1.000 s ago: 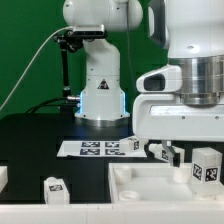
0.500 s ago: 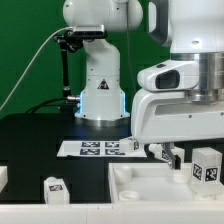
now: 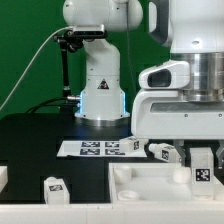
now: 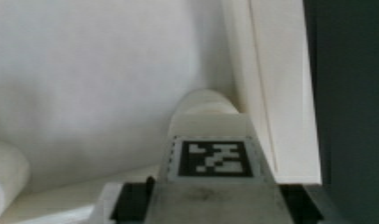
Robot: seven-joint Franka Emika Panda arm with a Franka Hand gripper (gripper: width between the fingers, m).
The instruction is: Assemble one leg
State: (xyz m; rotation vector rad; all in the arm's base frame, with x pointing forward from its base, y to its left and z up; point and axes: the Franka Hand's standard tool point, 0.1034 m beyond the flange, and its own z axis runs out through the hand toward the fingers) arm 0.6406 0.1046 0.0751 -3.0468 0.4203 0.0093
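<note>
The leg (image 4: 212, 140), a stubby white post with a black-and-white square tag on its face, sits between the fingers of the pincer (image 4: 212, 195), which is clamped on its sides. The picture edge cuts off most of both fingers. The tag shows only a blurred, blocky pattern.

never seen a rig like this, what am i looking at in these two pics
A white robot arm stands on a black table, building furniture. One picture is from a camera off the arm; the other from a camera on its wrist, looking past the gripper. It seems clamped on the leg, a stubby white post with a square tag. On the table lie the marker board, a white tray-like body and another tagged post.
</note>
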